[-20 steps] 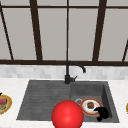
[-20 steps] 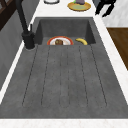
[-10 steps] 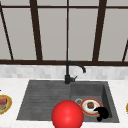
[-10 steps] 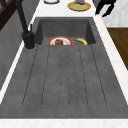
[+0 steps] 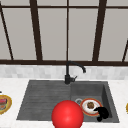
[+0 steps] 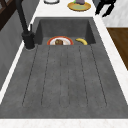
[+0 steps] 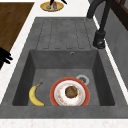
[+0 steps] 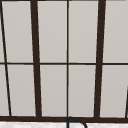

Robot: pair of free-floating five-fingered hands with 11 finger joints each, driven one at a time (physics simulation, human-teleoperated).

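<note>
The sink (image 7: 62,60) basin holds a plate (image 7: 53,93) with a small cake, and a banana (image 7: 35,96) lies just beside it. The right robot hand (image 7: 4,56) hangs over the bench (image 7: 18,70) front edge, fingers spread, holding nothing. If it reaches in, it could clip the basin wall or shove the plate.

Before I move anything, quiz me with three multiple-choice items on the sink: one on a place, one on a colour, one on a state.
1. Where does the banana lie?
A. on the drainboard
B. in the basin, beside the plate
C. on the plate

2. What colour is the plate's rim?
A. red
B. blue
C. green

3. How is the right robot hand?
A. shut on the banana
B. shut on the plate
C. open, holding nothing

Answers: B, since the right side view shows it on the basin floor next to the plate; A, a red ring shows round the plate; C, its fingers are spread in the air.
</note>
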